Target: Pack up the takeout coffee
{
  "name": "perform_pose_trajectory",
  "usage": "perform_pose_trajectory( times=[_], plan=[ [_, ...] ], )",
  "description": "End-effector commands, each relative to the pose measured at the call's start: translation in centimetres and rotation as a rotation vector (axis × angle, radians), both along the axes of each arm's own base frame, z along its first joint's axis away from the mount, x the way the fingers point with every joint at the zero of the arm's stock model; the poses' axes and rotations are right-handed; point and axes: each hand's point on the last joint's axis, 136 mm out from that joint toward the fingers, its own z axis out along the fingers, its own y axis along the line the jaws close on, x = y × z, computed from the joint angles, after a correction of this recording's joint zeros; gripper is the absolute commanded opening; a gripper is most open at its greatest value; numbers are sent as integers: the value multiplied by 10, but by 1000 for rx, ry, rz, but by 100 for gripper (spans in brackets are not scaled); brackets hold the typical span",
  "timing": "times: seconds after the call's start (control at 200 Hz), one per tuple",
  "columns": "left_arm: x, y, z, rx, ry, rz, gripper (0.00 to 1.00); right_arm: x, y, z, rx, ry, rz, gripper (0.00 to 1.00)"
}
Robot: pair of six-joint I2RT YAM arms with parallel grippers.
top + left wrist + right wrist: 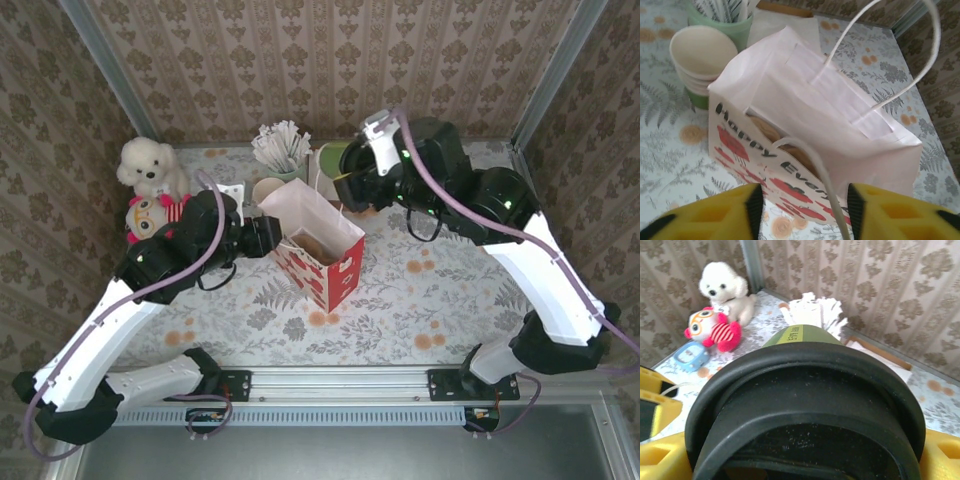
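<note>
Your takeout coffee (795, 334), the green cup under its black lid (805, 390), is clamped in the right gripper (800, 462), with a yellow finger tight against it on each side. From the overhead camera you find it at the far side of the table (420, 290), just behind the paper bag (320, 250) and to the right of the pale green holder of white sticks (282, 150). Its base is well clear of the tabletop.

The bag stands upright in the middle of the table, mouth open, red print on its front. Your left gripper (805, 205) is at the bag's left side. Its jaws stand apart and the near white handle cord (815, 165) runs between them, not pinched.

The stack of green cups (702, 55) with cream insides stands near the bag, in front of the stick holder. A white plush dog (148, 165) and a red-striped toy (150, 215) sit at the far left corner.
</note>
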Motion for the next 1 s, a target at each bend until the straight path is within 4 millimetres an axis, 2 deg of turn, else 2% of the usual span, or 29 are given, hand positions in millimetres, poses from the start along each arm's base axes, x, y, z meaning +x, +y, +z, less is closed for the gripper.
perform_pose_trajectory(
  times=[0.0, 0.135, 0.215, 0.28, 0.395, 0.555, 0.705, 0.84, 0.995],
  plan=[
    [-8, 6, -18, 5, 76, 4, 36, 6, 28, -14, -11, 32, 31, 47],
    [-6, 4, -20, -18, 76, 6, 27, 12, 50, -39, -59, 102, -11, 46],
    [-4, 4, -20, -18, 76, 10, 18, 14, 63, -54, -101, 114, -22, 46],
    [-4, 5, -19, -20, 73, 14, 8, 18, 65, -65, -141, 119, -50, 45],
    [-6, 8, -19, -20, 78, 19, 0, 20, 74, -92, -181, 174, -56, 44],
    [-10, 16, -23, -23, 80, 44, 0, 22, 82, -123, -207, 264, -57, 44],
    [-12, 21, -21, -29, 74, 59, 0, 24, 69, -138, -258, 302, -87, 44],
    [-11, 14, -22, -46, 78, 37, 0, 20, 60, -146, -314, 325, -93, 44],
    [-9, 7, -24, -49, 91, 18, 0, 3, 80, -163, -276, 439, 2, 44]
  ],
)
